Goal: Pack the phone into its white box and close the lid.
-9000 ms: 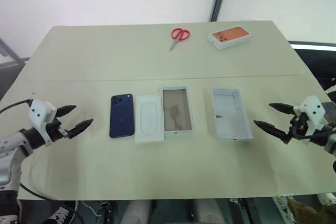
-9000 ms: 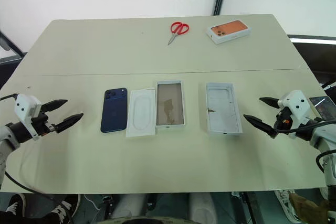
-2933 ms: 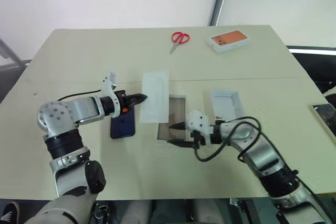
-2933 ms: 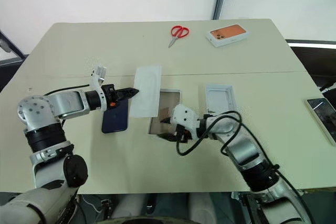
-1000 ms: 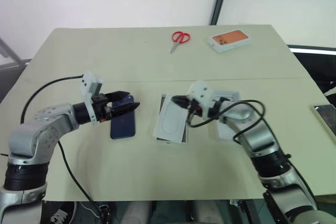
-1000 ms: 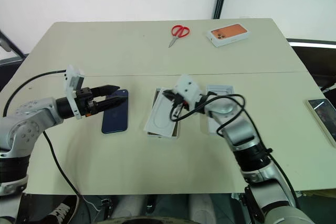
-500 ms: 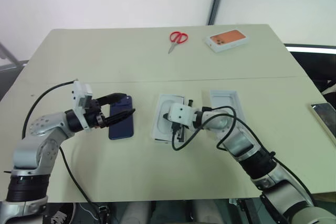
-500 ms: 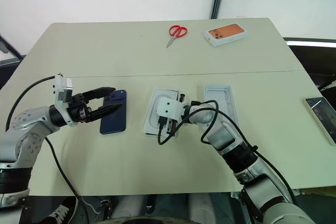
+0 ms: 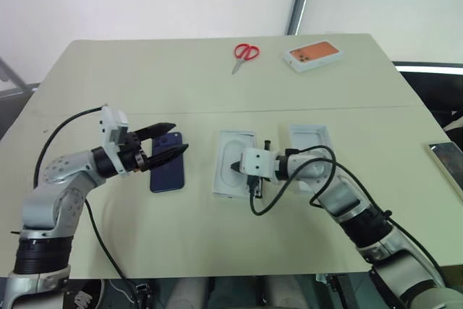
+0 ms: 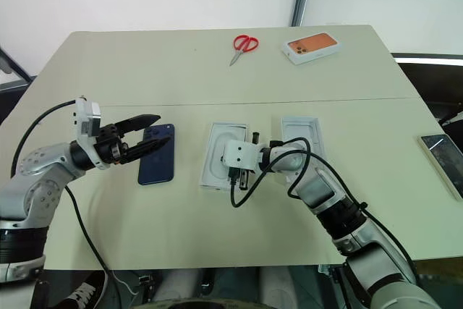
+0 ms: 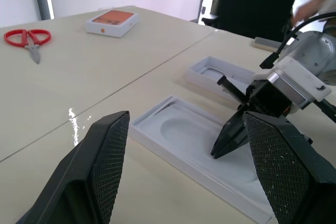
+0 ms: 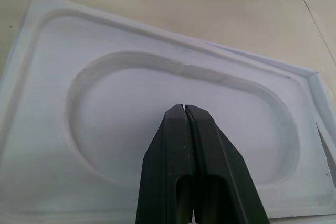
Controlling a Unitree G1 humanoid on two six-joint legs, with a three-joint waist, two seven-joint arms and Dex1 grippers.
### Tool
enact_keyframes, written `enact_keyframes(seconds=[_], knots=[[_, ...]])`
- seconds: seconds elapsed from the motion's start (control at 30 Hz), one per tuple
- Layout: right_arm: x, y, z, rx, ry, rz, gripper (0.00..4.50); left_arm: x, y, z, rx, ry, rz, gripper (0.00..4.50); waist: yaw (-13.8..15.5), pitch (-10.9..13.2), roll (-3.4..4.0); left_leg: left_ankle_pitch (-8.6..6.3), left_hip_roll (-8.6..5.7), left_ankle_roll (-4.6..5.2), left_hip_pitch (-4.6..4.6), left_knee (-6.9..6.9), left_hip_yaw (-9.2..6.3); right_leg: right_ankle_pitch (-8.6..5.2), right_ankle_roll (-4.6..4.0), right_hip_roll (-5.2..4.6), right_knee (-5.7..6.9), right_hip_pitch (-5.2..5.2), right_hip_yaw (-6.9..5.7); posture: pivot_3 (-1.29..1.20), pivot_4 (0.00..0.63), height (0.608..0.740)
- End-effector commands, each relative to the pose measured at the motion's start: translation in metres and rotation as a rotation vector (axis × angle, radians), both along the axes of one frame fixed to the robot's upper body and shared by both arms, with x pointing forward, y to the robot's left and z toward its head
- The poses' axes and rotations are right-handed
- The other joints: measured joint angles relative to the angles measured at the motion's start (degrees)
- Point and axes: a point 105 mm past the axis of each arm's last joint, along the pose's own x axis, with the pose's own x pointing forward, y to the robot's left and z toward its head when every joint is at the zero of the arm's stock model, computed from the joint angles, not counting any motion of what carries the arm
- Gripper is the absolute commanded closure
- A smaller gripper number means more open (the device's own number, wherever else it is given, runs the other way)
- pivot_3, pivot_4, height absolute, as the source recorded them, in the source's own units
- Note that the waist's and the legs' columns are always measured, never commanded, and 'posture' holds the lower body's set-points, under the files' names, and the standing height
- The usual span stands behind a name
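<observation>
The dark blue phone (image 9: pixel 166 172) lies flat on the table, left of centre. My left gripper (image 9: pixel 181 137) hovers open just over the phone's far end, holding nothing. The white box (image 12: pixel 314 77) sits in the middle, and a flat white insert (image 9: pixel 235 163) with an oval outline lies in it, hiding its floor. My right gripper (image 12: pixel 184 109) is shut and its tip rests on the insert's oval. The lid (image 10: pixel 302 137) lies inside-up to the right of the box, partly behind my right arm.
Red scissors (image 10: pixel 244 42) and a white box with an orange phone picture (image 10: pixel 313 45) lie at the table's far side. Another device (image 10: pixel 442 157) rests at the table's right edge. A black chair (image 11: pixel 254 1) stands beyond the table.
The right gripper has come down onto the insert, which now lies square in the box instead of skewed across it. The left gripper has rolled a little but stayed over the phone.
</observation>
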Motion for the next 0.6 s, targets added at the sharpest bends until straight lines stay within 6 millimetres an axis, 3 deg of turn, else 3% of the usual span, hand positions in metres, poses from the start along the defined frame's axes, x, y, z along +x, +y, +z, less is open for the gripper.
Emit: enact_keyframes(seconds=[0.03, 0.23, 0.5, 0.6], knots=[[0.0, 0.0, 0.0, 0.013, 0.001, -0.001, 4.44, -0.001, -0.005, 0.01, 0.003, -0.047, -0.013, 0.83, -0.1, 0.0, 0.0, 0.0, 0.0, 0.0, 0.0, 0.0, 0.0, 0.0, 0.0, 0.0, 0.0, 0.0, 0.0, 0.0, 0.15, 0.74], [0.0, 0.004, -0.002, 0.025, -0.005, -0.002, 4.44, -0.001, -0.002, 0.009, 0.007, -0.043, 0.003, 0.83, 0.0, 0.0, 0.0, 0.0, 0.0, 0.0, 0.0, 0.0, 0.0, 0.0, 0.0, 0.0, 0.0, 0.0, 0.0, 0.0, 0.15, 0.74], [0.011, -0.003, 0.033, 0.161, -0.031, -0.077, 4.44, 0.007, 0.013, 0.003, 0.029, 0.045, 0.071, 0.83, 0.0, 0.0, 0.0, 0.0, 0.0, 0.0, -0.01, 0.0, -0.01, 0.0, 0.0, 0.0, 0.01, -0.01, 0.0, 0.0, 0.15, 0.74], [0.017, -0.005, 0.053, 0.233, -0.036, -0.095, 4.44, 0.013, 0.028, -0.002, 0.03, 0.117, 0.137, 0.83, -0.1, 0.0, 0.0, 0.0, 0.0, 0.0, -0.01, 0.0, -0.01, 0.0, 0.0, 0.01, 0.03, -0.03, 0.01, 0.0, 0.15, 0.74]])
